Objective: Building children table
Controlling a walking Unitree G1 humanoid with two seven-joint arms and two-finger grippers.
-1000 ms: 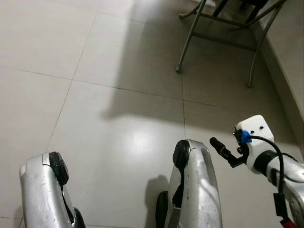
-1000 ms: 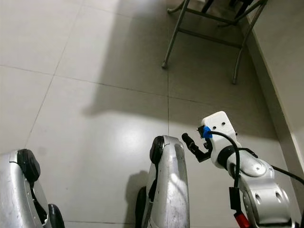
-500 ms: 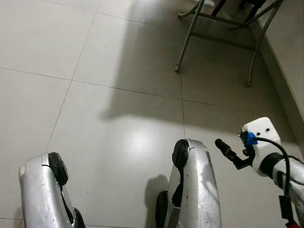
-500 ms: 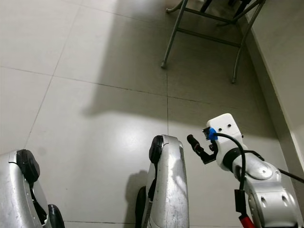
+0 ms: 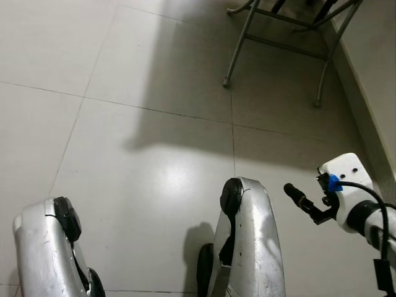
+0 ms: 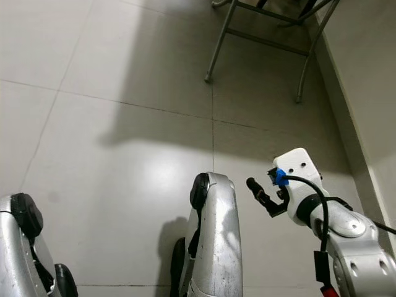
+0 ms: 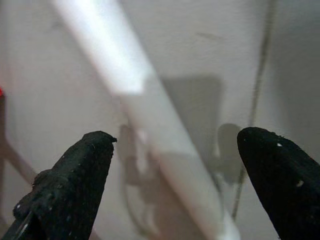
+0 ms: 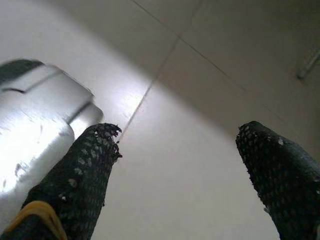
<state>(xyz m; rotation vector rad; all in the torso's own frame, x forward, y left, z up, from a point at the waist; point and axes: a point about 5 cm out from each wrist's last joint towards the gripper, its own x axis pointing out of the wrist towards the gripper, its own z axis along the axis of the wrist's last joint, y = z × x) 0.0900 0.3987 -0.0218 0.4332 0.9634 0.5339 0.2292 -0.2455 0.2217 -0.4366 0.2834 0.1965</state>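
Dim, uneven indoor light. A soft glare patch sits on the floor (image 5: pixel 167 179) near centre; a broad shadow stretches toward 12 o'clock. The left wrist view is blurred.

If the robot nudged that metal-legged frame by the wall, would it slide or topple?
The metal frame would probably slide: its thin tube feet rest on glossy floor tile. It looks stiff, with a crossbar joining the legs. Its top is out of view, so tipping risk is unclear.
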